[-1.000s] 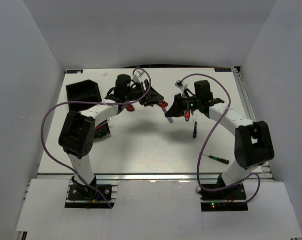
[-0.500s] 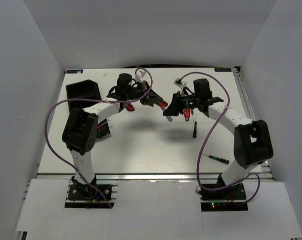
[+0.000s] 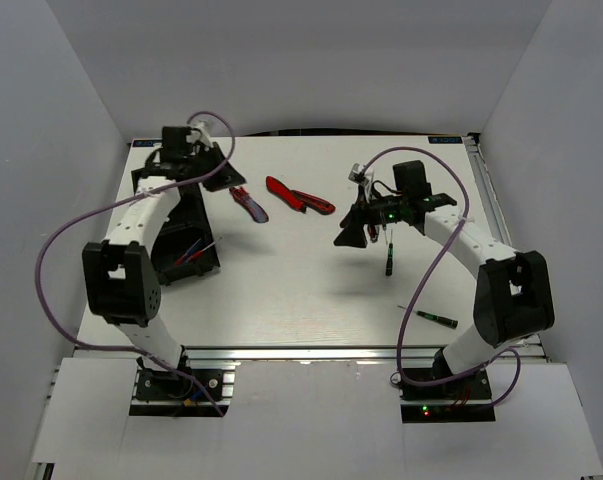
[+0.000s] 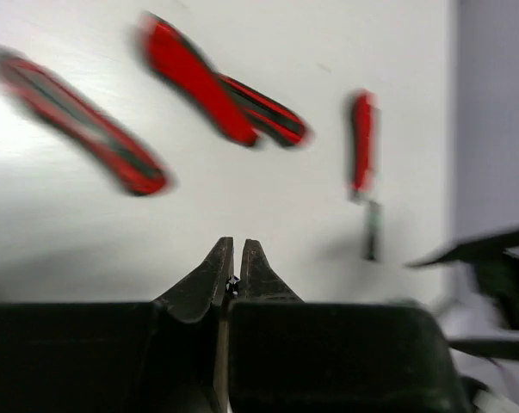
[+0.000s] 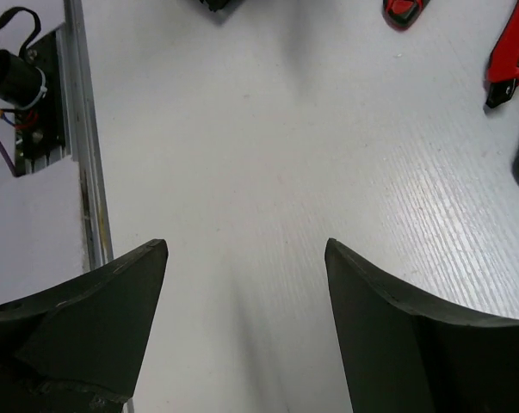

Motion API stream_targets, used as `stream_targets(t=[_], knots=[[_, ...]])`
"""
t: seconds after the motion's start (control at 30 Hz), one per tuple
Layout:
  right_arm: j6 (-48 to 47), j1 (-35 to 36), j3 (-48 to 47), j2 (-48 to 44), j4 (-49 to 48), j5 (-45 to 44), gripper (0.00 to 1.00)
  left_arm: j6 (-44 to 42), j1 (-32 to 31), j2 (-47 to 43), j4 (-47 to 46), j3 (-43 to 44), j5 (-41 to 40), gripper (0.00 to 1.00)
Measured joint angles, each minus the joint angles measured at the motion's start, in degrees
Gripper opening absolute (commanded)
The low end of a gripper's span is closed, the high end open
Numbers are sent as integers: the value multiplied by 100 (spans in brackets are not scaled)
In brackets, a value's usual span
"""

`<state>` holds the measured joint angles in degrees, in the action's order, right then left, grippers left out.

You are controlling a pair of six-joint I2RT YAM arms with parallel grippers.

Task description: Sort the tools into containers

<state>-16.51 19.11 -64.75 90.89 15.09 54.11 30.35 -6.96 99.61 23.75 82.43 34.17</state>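
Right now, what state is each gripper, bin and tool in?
left gripper: shut
right gripper: open, empty
near bin: holds screwdrivers
far bin: contents hidden by the left arm
cutters: lying on the table, unsorted
middle screwdriver: lying on the table, unsorted
near-edge screwdriver: lying on the table, unsorted

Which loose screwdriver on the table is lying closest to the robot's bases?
The black-and-green screwdriver beside the right arm, alone near the table's front edge. The dark screwdriver lies farther back.
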Motion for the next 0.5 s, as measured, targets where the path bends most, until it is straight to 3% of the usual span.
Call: stream_targets(t=[0.2, 0.33, 0.5], knots=[[-695, -203, 162, -258, 420, -11, 81, -2002, 199, -984, 1390, 361, -2068, 0], [-892, -280, 188, -258, 605, -37, 81, -2997, 83, -1486, 1768, -83, -3399, 0], [-990, -330, 188, -258, 737, -37, 81, -3797, 92, -1403, 1965, -719, -4708, 0]])
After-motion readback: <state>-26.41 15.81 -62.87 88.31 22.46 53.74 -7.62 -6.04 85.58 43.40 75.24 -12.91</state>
